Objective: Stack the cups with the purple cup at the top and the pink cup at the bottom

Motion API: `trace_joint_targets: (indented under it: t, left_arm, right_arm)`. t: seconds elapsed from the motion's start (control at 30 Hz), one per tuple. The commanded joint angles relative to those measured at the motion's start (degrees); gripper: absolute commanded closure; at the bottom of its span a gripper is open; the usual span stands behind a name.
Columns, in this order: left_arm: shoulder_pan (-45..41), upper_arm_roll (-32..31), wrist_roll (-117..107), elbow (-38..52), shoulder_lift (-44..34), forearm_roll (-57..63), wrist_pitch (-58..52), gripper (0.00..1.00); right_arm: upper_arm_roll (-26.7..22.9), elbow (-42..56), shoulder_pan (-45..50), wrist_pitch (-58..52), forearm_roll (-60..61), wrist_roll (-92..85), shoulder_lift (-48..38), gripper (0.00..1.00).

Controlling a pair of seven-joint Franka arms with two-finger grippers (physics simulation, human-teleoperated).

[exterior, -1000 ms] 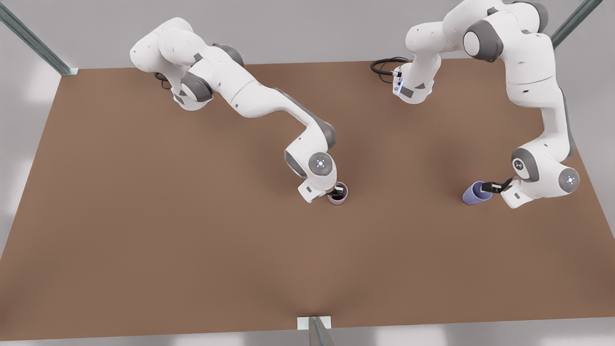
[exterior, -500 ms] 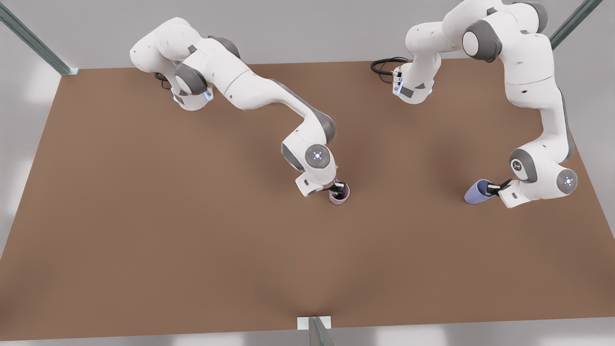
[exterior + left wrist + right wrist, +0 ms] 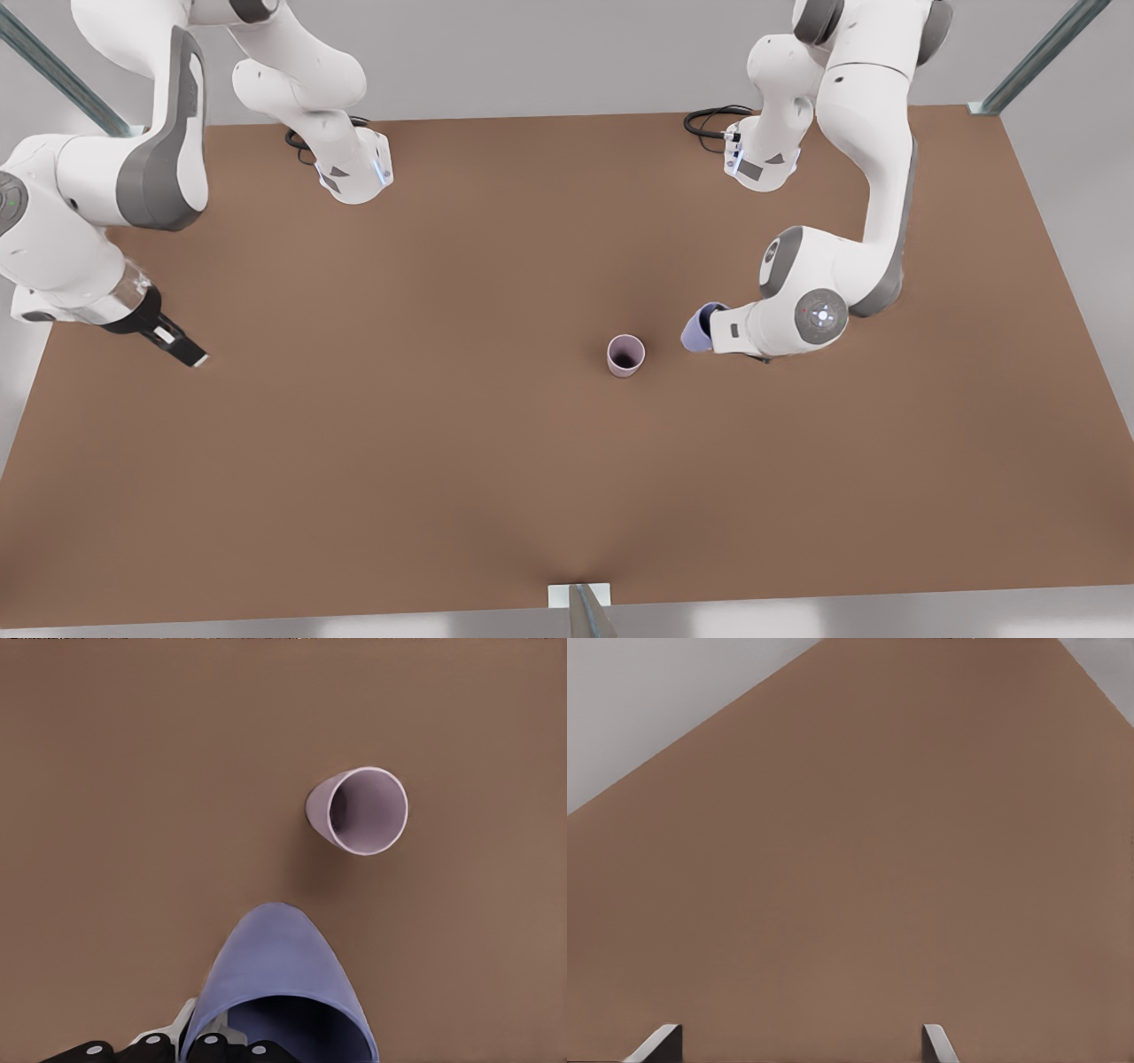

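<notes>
1. The table (image 3: pixel 354 461) is a plain brown top that spans the front view, with grey floor around it and metal frame posts at its corners and near edge.
2. Two white arms stand on bases at the far edge of the table. The one on the front view's right bends down toward the middle of the table; the one on the front view's left is drawn back, up over the table's left edge, and waits there.
3. The left gripper (image 3: pixel 719 330) belongs to the arm on the front view's right, as its wrist view looks down past the purple cup at the pink cup. It hangs above the table just to the front view's right of the pink cup, and its fingers are clamped on the purple cup's rim.
4. The right gripper (image 3: pixel 173 341) is at the front view's far left, above the table's edge and well apart from both cups. In the right wrist view its two fingertips (image 3: pixel 660 1043) stand wide apart over bare table, with nothing between them.
5. The purple cup (image 3: pixel 699 327) is held off the table, tilted on its side. In the left wrist view its mouth faces the camera and its base points toward the pink cup (image 3: pixel 275 983).
6. The pink cup (image 3: pixel 625 355) stands upright on the table near the middle, mouth up, dark inside. It is near the purple cup, not touching it (image 3: pixel 359 811).
</notes>
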Motion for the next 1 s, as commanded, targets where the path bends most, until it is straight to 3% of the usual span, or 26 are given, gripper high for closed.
trace_joint_targets:
  t: [0.0,0.1,0.27,0.97]
  left_arm:
    - [-1.72,-1.24,-41.3,0.03,0.3,-0.25,2.72,0.79]
    - [-4.79,-1.24,-48.95,1.35,1.88,-0.25,6.33,0.79]
    - [-8.13,-1.24,-57.48,4.78,5.04,-0.25,8.44,0.79]
    - [-9.45,-1.15,-57.48,4.69,8.21,0.89,5.36,0.79]
  right_arm:
    - [-0.32,0.18,2.27,-3.85,-0.3,-38.29,-0.15,0.0]
    - [-0.41,4.75,0.68,-3.76,0.49,-38.29,2.84,0.0]
    - [0.03,5.19,0.86,-8.07,0.57,-38.2,0.46,0.0]
    - [0.2,8.44,1.04,-6.13,1.89,-38.2,4.77,0.0]
